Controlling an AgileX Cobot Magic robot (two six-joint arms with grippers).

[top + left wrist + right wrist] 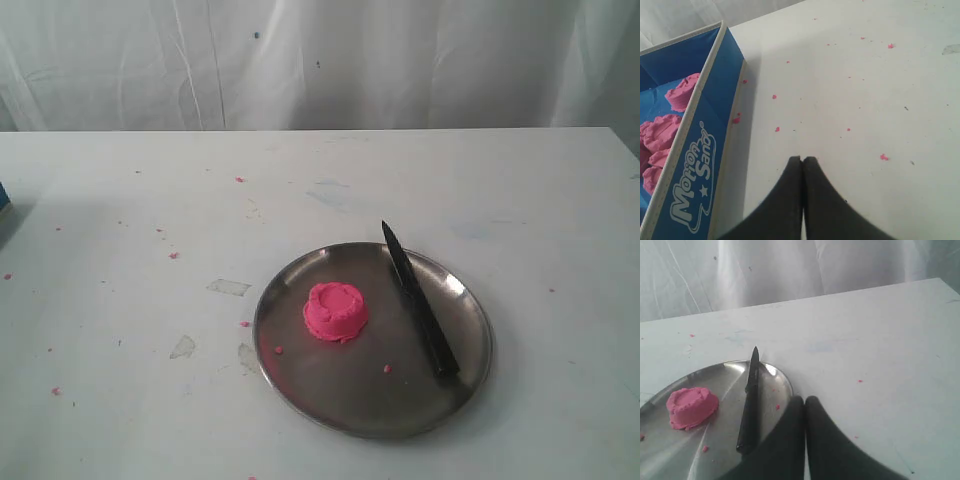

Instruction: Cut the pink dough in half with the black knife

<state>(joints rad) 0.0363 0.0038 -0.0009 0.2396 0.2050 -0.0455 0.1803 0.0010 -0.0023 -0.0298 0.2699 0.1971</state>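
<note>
The pink dough (336, 310) is one round mound with a dimpled top, left of centre on the steel plate (300, 360). The black knife (418, 300) lies across the plate's right side, tip past the far rim, handle toward the front. In the right wrist view the pink dough (691, 407) and the black knife (749, 402) lie on the steel plate (670, 460). My right gripper (804, 400) is shut and empty, held well above the table. My left gripper (803, 160) is shut and empty over bare table. Neither gripper shows in the exterior view.
A blue Motion Sand box (700, 150) holding pink sand lumps (660, 135) stands beside my left gripper. Tiny pink crumbs (173, 255) dot the white table (120, 200). A white curtain (320, 60) hangs behind the table's far edge.
</note>
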